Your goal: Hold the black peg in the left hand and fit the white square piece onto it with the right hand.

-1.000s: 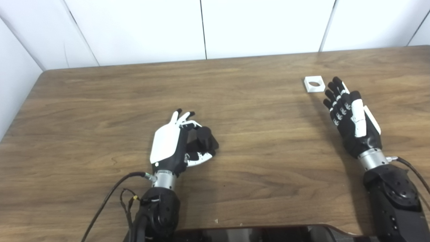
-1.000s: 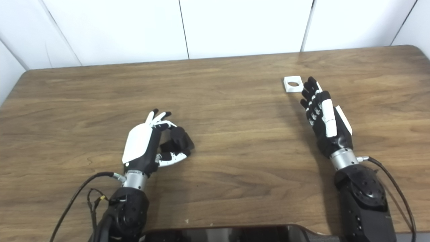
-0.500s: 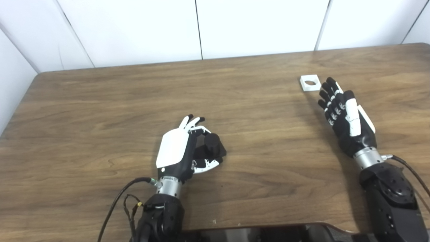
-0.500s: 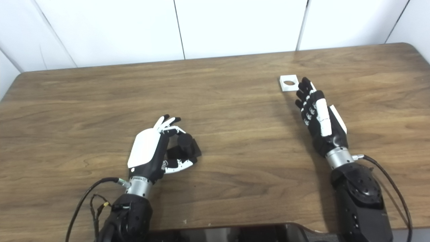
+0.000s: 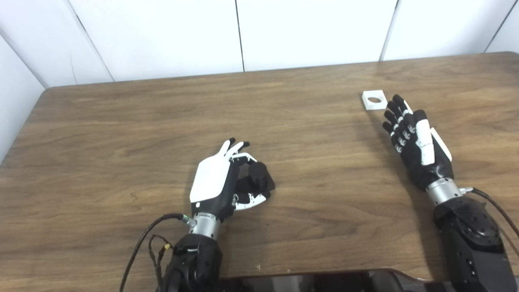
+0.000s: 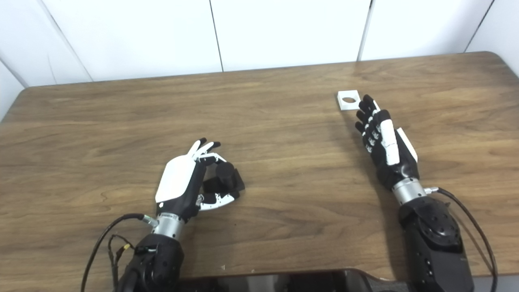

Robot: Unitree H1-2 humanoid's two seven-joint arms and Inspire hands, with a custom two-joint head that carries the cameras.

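While the left hand (image 5: 221,180) is gripping the black peg (image 5: 258,173) low over the wooden table (image 5: 121,134), the right hand (image 5: 415,140) is lying open, fingertips just beside the white square piece (image 5: 374,99).

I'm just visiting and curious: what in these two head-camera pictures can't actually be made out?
- Black peg: its lower part is hidden by the left hand in both views.
- Both arms: cut off by the bottom edge.
- Dark object at the bottom edge: cut off.
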